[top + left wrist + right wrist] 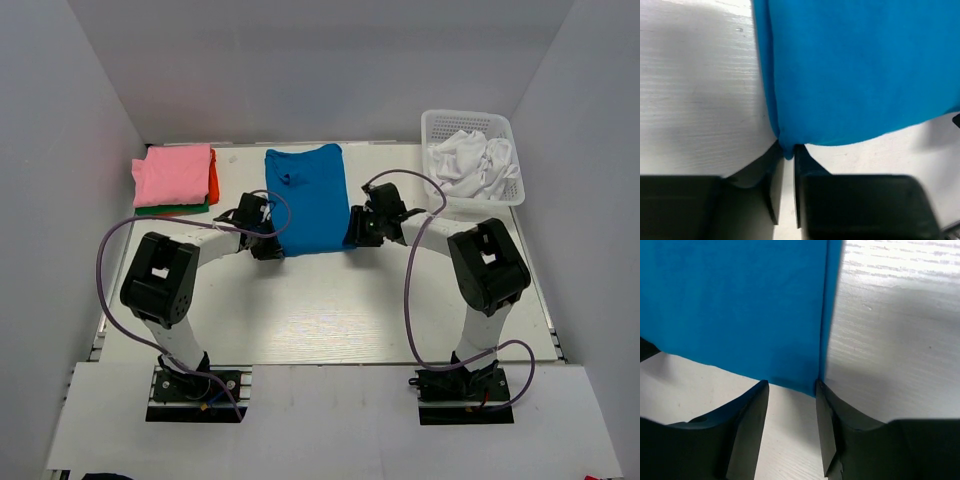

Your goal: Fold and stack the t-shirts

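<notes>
A bright blue t-shirt lies folded into a long strip at mid-table. My left gripper is at its near left corner. In the left wrist view the gripper is nearly shut, pinching the tip of that corner of the blue shirt. My right gripper is at the near right corner. In the right wrist view it is open, its tips level with the blue shirt's near hem and the corner by one finger. A pink t-shirt tops a stack with an orange-red one and a green one.
A white lattice basket at the back right holds crumpled white t-shirts. Grey walls close in the table on three sides. Purple cables loop beside both arms. Bare white tabletop lies between the blue shirt and the arm bases.
</notes>
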